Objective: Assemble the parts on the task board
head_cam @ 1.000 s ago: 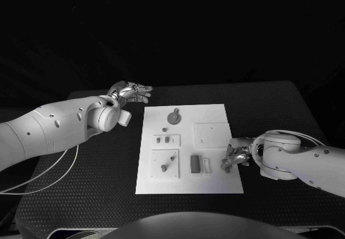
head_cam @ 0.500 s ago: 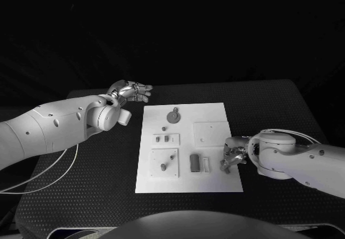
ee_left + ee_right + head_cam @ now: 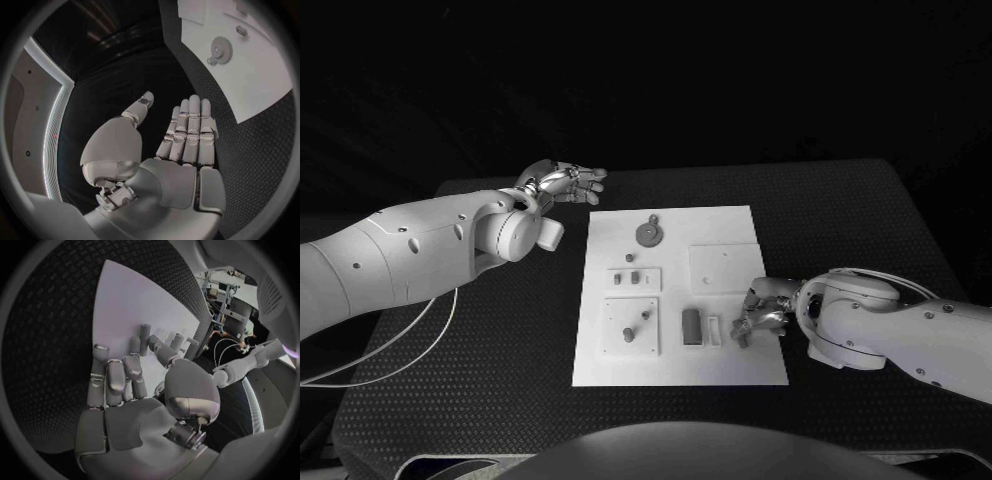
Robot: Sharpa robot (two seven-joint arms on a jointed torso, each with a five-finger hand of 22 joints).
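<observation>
The white task board (image 3: pixel 733 225) lies mid-table. It carries a grey gear (image 3: pixel 649 235), small pegs (image 3: pixel 629 281) in a plate, a second plate (image 3: pixel 612 318) with loose pieces, and a dark block (image 3: pixel 691 327) beside a pale slot (image 3: pixel 715 332). My right hand (image 3: pixel 759 316) hovers at the board's right edge next to the slot, fingers pinched on a small dark piece. The right wrist view has this hand (image 3: pixel 134 385) stretched over the board (image 3: pixel 125 300). My left hand (image 3: pixel 564 184) is off the board's far left corner, flat and holding nothing. The left wrist view shows the hand (image 3: pixel 184 145), board (image 3: pixel 262 75) and gear (image 3: pixel 220 49).
The black textured table (image 3: pixel 862 220) surrounds the board with free room on all sides. A blank square plate (image 3: pixel 724 270) sits on the board's right half. My left forearm (image 3: pixel 430 250) lies over the table's left side.
My right hand has crept a little leftward over the board's right edge toward the slot. The left hand has stayed put.
</observation>
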